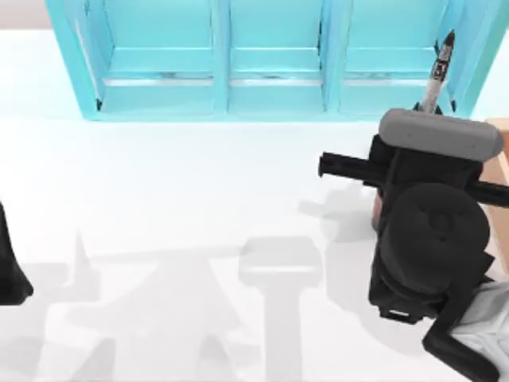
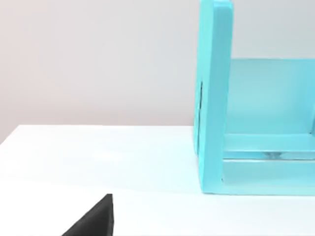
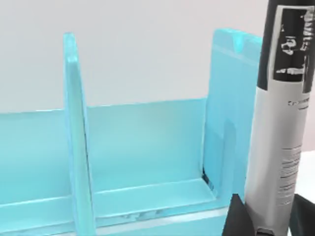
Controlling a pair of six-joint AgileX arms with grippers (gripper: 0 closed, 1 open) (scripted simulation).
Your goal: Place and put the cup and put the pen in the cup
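Currently the right gripper (image 3: pixel 263 216) stands closed on the pen (image 3: pixel 280 123), upright beside the turquoise rack (image 1: pixel 270 64). Slipping could tilt it past the cup (image 1: pixel 375 208). Left gripper's (image 2: pixel 91 221) opening: cannot tell.

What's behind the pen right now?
Behind the pen, held upright in the right gripper, stands the blue shelf: its right end wall and rightmost bay. The wall's far edge is covered by the pen.

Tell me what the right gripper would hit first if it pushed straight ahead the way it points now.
Probably the turquoise compartmented shelf: the right gripper, holding the slim black, grey-barrelled pen, faces its rightmost bay, though depth is unclear.
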